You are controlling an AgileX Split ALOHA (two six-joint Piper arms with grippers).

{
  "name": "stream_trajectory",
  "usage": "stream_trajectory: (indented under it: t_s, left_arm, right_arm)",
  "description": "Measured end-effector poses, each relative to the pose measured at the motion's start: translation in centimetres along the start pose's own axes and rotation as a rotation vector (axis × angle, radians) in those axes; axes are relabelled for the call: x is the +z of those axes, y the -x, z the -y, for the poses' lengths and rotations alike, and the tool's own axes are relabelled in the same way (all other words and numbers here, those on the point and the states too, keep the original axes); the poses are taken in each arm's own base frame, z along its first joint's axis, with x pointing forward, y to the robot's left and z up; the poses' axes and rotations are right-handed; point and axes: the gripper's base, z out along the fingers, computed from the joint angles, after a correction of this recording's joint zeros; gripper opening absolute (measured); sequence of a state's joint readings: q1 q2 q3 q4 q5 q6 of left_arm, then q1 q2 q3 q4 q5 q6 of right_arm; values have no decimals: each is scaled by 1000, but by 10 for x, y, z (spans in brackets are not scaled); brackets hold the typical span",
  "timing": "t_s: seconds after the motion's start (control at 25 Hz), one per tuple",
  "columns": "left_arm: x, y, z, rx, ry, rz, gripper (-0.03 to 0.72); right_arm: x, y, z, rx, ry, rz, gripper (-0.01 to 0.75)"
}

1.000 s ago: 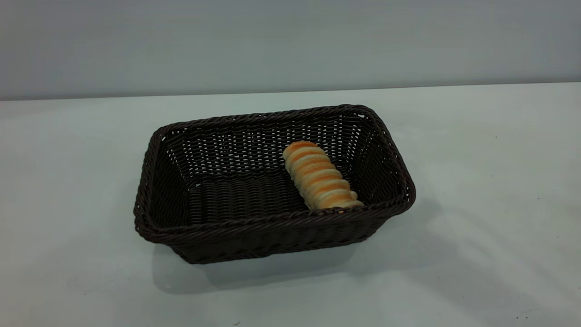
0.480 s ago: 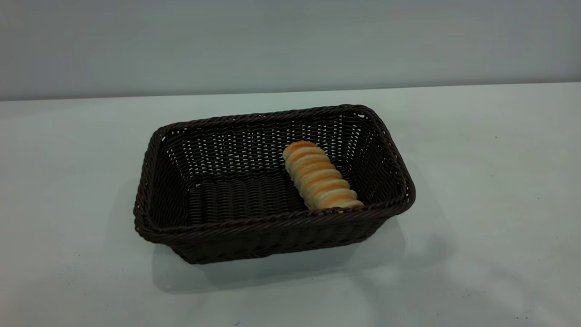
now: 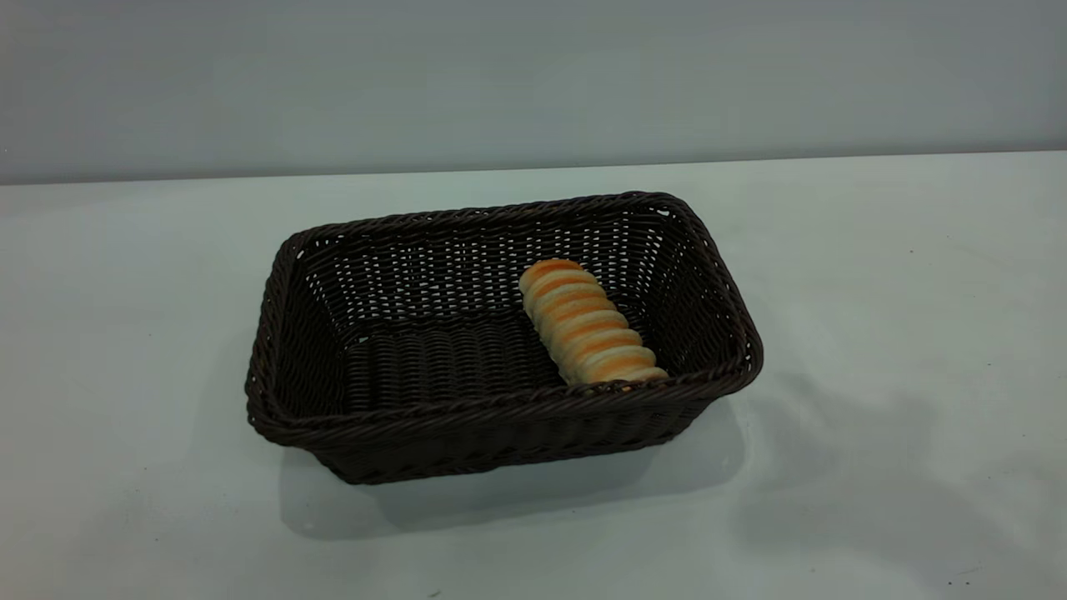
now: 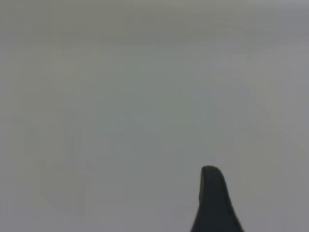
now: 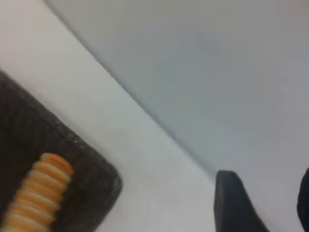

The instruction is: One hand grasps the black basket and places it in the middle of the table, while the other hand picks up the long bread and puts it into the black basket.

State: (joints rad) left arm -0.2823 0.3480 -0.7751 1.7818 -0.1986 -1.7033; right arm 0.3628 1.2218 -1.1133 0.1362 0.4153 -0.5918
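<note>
On the table, near its middle in the exterior view, sits the black basket, its long sides running roughly from nine o'clock to three o'clock, the three o'clock end swung slightly toward the far wall. Its braided rim is level and its slanted openwork sides let the pale tabletop show through the weave.

Inside it, toward the three o'clock half of the floor, lies the long bread. The loaf's long axis runs from about eleven o'clock to five o'clock: one rounded end points at the far long wall, the other rests against the inside of the near long wall, just under the rim. Its crosswise ridges alternate golden-orange and cream. It lies flat on its side, touched by nothing but the basket.

Neither arm appears in the exterior view. The right wrist view looks down past the right gripper, whose two dark fingertips stand apart with the grey wall between them, holding nothing; a corner of the basket and part of the bread lie well away from it. The left wrist view shows only one dark fingertip of the left gripper over blank pale surface, though that hand is spread wide.

The tabletop is smooth, pale grey-white, with a few tiny dark specks and soft shadows at five o'clock of the basket. Behind it rises a plain grey wall.
</note>
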Motion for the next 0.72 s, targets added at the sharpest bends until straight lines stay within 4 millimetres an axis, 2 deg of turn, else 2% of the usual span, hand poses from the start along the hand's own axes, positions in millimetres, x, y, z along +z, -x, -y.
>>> stream_trajectory:
  t_s: [0.16,0.28,0.4,0.6,0.72]
  left_arm:
    - [-21,-1,1,-51,12,40,545]
    - [-32,-26,3,-105,10,-1,544]
    - [-37,-64,8,-174,1,-102,544]
    - [-43,-121,17,-247,-31,-277,544]
    - [-48,-139,24,-285,-77,-346,544]
  right_arm:
    - [-10,-5,-2,170,86,-176,307]
    - [-15,-17,-11,221,157,-326,305]
    - [-24,-26,-17,261,186,-407,305]
    - [-57,-51,-25,277,141,-475,301]
    - [-83,-69,-31,280,91,-505,295]
